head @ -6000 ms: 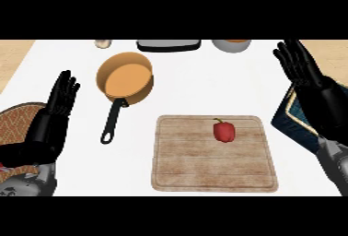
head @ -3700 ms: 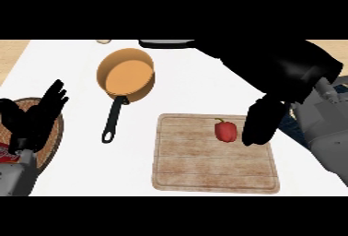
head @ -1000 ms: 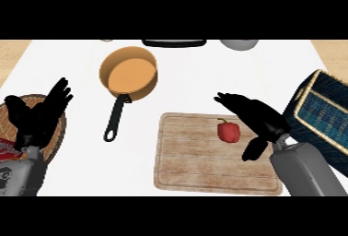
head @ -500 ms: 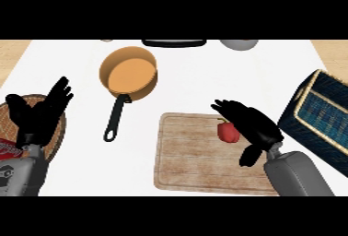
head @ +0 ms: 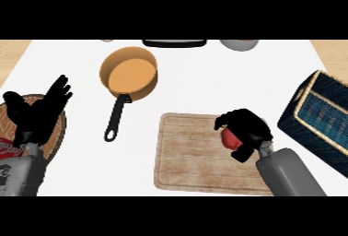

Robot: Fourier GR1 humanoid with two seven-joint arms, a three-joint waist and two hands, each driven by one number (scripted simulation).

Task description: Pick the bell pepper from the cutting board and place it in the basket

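The red bell pepper [head: 231, 138] sits on the wooden cutting board [head: 190, 156], near its right side. My right hand [head: 246, 128] is curled round the pepper from above and from the right, hiding most of it. The dark blue woven basket [head: 326, 115] stands tilted at the right edge of the view, just beyond the board. At the far left my left hand [head: 37, 110] rests open with fingers up, holding nothing.
An orange frying pan [head: 129, 73] with a black handle [head: 117, 117] lies left of the board. A round woven mat [head: 58, 138] sits under my left hand. A dark tray [head: 175, 43] and a grey bowl [head: 239, 44] stand along the counter's far edge.
My right hand has closed in on the bell pepper, its fingers curling round it. The view has shifted slightly. The left hand stays put.
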